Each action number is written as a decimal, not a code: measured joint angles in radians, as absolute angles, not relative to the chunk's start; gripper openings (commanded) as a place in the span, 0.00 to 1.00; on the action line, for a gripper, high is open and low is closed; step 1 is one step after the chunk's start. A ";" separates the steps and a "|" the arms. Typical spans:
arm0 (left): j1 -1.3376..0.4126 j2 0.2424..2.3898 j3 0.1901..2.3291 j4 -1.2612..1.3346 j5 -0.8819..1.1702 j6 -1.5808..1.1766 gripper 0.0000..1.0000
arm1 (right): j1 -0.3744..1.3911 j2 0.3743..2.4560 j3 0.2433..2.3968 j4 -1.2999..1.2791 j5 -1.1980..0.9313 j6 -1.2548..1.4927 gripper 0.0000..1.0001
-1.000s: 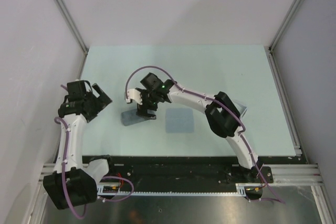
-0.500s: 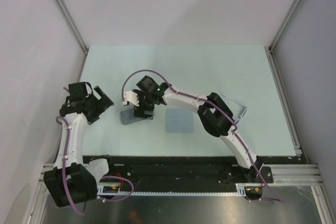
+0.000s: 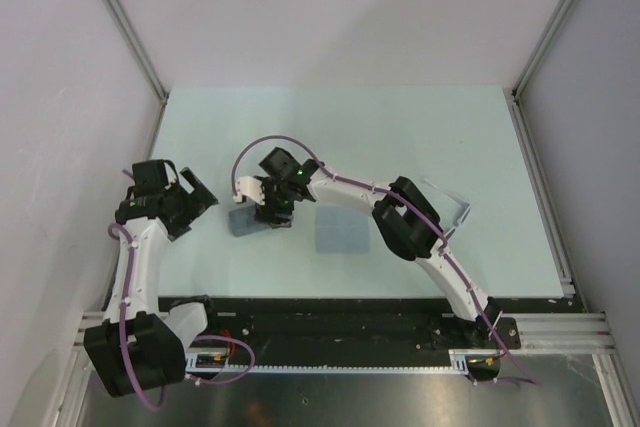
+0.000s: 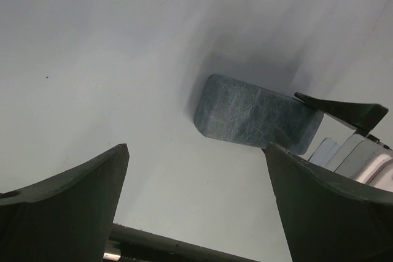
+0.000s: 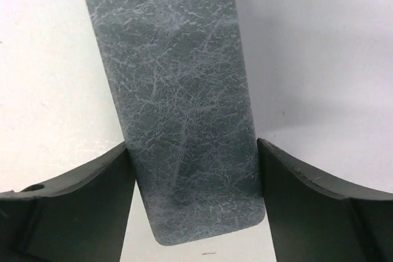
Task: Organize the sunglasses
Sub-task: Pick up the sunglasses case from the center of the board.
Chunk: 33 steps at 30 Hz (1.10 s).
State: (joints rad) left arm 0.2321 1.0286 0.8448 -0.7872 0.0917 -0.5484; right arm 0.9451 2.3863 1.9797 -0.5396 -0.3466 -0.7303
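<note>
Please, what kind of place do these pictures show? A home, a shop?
Probably a robotics lab test cell, not a home: a pale table closed in by plain white panels on metal posts, with a left arm and a right arm bolted at its near edge.

One pair of white sunglasses (image 3: pixel 460 211), one grey case (image 3: pixel 243 222), one blue-grey cloth (image 3: pixel 340 232) and two robot arms (image 3: pixel 140 257) (image 3: pixel 345 188)

No readable text, no labels, brands, numbers or signs on anything
</note>
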 measured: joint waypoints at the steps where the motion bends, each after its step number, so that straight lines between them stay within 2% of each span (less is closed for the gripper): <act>1: 0.232 1.029 0.845 -0.787 0.092 -0.548 1.00 | 0.945 2.386 1.981 -0.545 -0.344 -0.725 0.52; 2: 0.232 1.029 0.845 -0.787 0.092 -0.547 1.00 | 0.945 2.386 1.983 -0.549 -0.343 -0.723 0.40; 4: 0.232 1.030 0.845 -0.787 0.093 -0.542 1.00 | 0.945 2.386 1.987 -0.550 -0.334 -0.715 0.29; 6: 0.232 1.030 0.845 -0.787 0.094 -0.541 1.00 | 0.945 2.386 1.987 -0.553 -0.327 -0.701 0.22; 8: 0.233 1.030 0.846 -0.787 0.099 -0.540 1.00 | 0.945 2.386 1.987 -0.554 -0.323 -0.684 0.12; 11: 0.233 1.029 0.850 -0.788 0.109 -0.538 1.00 | 0.945 2.385 1.986 -0.550 -0.318 -0.661 0.05; 17: 0.233 1.020 0.865 -0.787 0.126 -0.522 1.00 | 0.939 2.336 1.907 -0.495 -0.318 -0.540 0.00; 24: 0.233 0.992 0.898 -0.784 0.219 -0.496 1.00 | 0.906 2.202 1.813 -0.425 -0.327 -0.313 0.00; 33: 0.236 0.859 0.905 -0.654 0.550 -0.478 1.00 | 0.781 1.960 1.788 -0.311 -0.358 0.061 0.04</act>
State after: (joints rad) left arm 0.2359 0.8589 0.9054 -0.6540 0.5503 -0.4782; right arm 0.7815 1.9602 1.7878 -0.3111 -0.3580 0.0612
